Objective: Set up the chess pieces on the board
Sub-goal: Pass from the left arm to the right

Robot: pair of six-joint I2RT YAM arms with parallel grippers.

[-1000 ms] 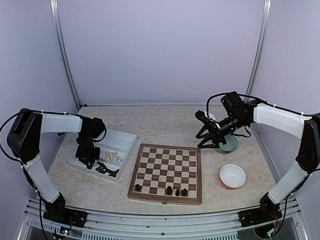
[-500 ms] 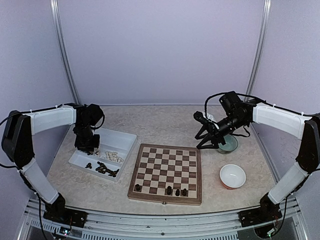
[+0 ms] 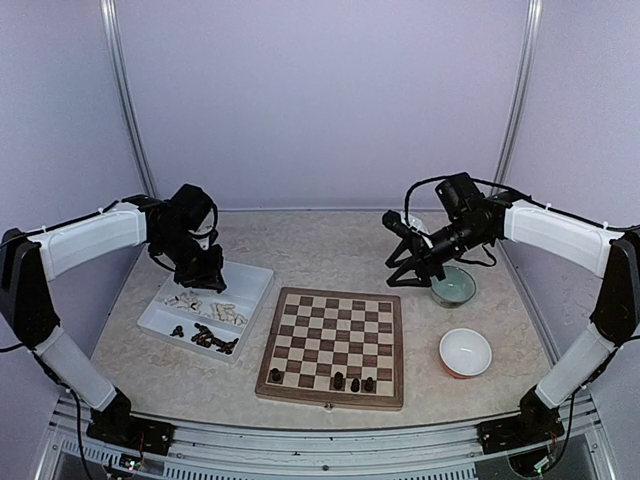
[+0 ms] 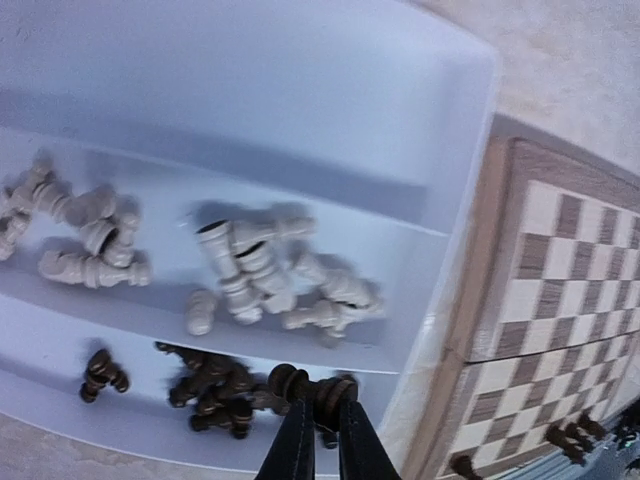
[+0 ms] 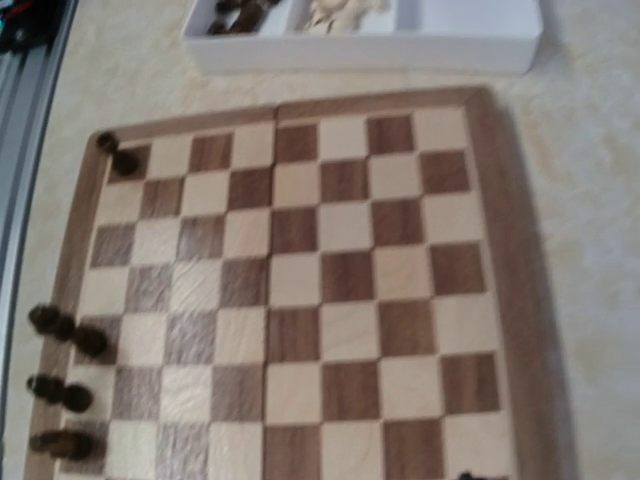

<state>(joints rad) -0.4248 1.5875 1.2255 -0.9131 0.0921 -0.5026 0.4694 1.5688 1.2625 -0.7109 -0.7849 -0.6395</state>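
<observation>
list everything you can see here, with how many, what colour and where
chessboard: one, brown and cream, middle of the table
board pieces: four, dark, along the chessboard's near edge
tray: one, white, left of the chessboard
cream pieces: a loose heap, too tangled to count, tray's middle section
tray pieces: a small pile, dark, tray's near section
held piece: one, dark, between the left gripper's fingers
green bowl: one, pale green, right of the chessboard, far side
white bowl: one, white inside, right of the chessboard, nearer
table: one, speckled beige
left gripper: black, above the tray, shut on the held piece
right gripper: black, beside the green bowl
</observation>
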